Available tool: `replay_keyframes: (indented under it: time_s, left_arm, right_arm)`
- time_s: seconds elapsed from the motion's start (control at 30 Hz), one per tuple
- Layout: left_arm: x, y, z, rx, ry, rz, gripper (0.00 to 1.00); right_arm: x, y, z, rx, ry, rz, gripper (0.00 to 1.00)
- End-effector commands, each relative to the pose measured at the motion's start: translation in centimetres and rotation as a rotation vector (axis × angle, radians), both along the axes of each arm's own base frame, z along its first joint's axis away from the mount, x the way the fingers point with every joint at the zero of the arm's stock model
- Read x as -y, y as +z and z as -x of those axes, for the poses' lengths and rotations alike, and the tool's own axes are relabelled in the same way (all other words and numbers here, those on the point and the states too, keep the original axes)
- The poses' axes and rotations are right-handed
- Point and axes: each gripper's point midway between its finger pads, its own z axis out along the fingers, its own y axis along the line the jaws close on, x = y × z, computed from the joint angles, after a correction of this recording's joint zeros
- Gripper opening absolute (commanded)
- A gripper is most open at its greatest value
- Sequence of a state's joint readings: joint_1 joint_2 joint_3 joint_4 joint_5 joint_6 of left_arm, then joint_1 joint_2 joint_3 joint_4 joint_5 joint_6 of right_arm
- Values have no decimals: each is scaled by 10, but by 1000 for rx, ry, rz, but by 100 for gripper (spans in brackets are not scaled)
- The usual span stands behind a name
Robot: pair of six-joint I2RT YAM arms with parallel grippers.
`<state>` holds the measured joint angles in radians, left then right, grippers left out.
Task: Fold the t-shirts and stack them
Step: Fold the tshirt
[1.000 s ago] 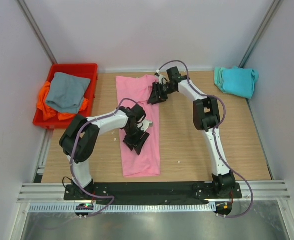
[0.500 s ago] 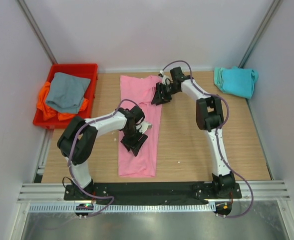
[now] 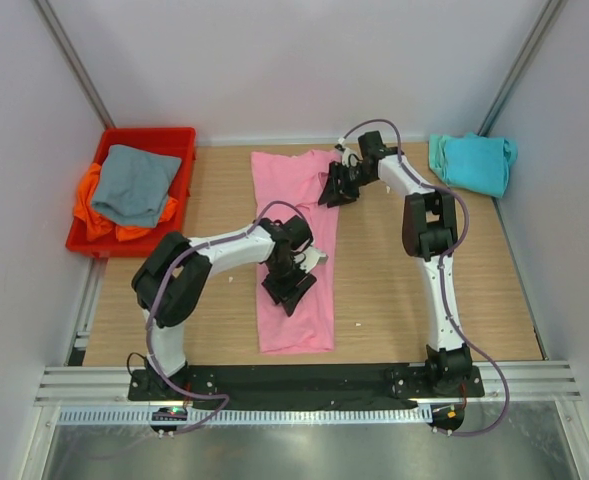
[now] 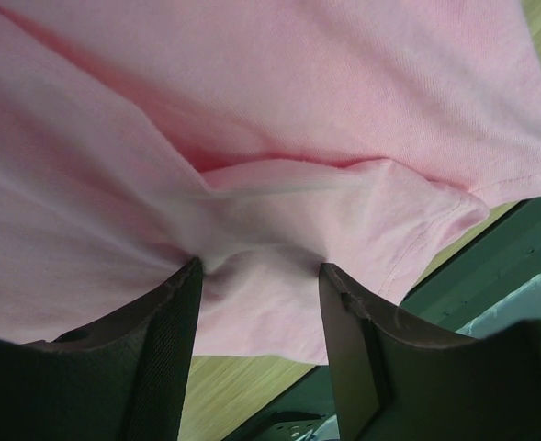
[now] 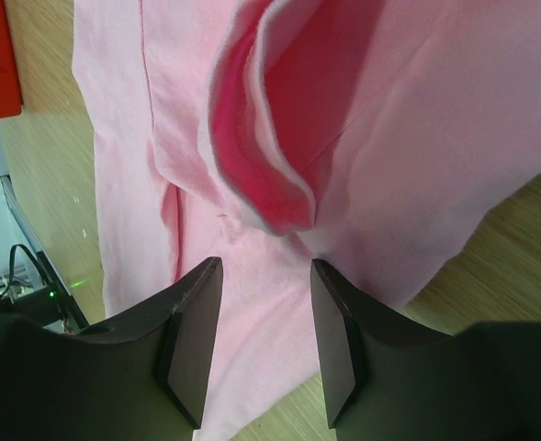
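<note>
Both grippers are pressing on the pink shirt (image 3: 296, 325); its length is running from my left gripper (image 4: 256, 268), the nearer one, outward to my right gripper (image 5: 265, 260).

A: Left wrist cam?
B: left gripper (image 4: 261, 268) presses on a bunched fold of the pink t-shirt (image 4: 298, 92) with both fingers (image 4: 171, 340) apart. Cloth fills most of the view ahead of the tips.
A: Edges?
B: Hem corner off to the tool's right. Wood table (image 4: 242, 390) shows between the fingers, dark strip (image 4: 500, 243) further right.
</note>
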<state>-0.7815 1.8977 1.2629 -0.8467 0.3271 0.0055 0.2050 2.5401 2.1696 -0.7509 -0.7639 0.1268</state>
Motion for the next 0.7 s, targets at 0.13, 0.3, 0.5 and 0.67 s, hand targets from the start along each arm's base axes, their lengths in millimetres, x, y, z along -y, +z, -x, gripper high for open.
replay_keyframes:
  time_s: [0.13, 0.3, 0.5, 0.67]
  left_arm:
    - [15, 9, 14, -5, -54, 25, 55]
    - [25, 55, 6, 69, -77, 98, 56]
    - [36, 163, -20, 302, -50, 274, 63]
    - [20, 199, -54, 282, 215, 406, 100]
  right_arm:
    - [28, -21, 0, 33, -9, 142, 51]
    - [35, 52, 9, 179, -46, 138, 50]
    - [59, 116, 38, 380, -233, 166, 61]
    - [86, 153, 62, 451, -444, 206, 100]
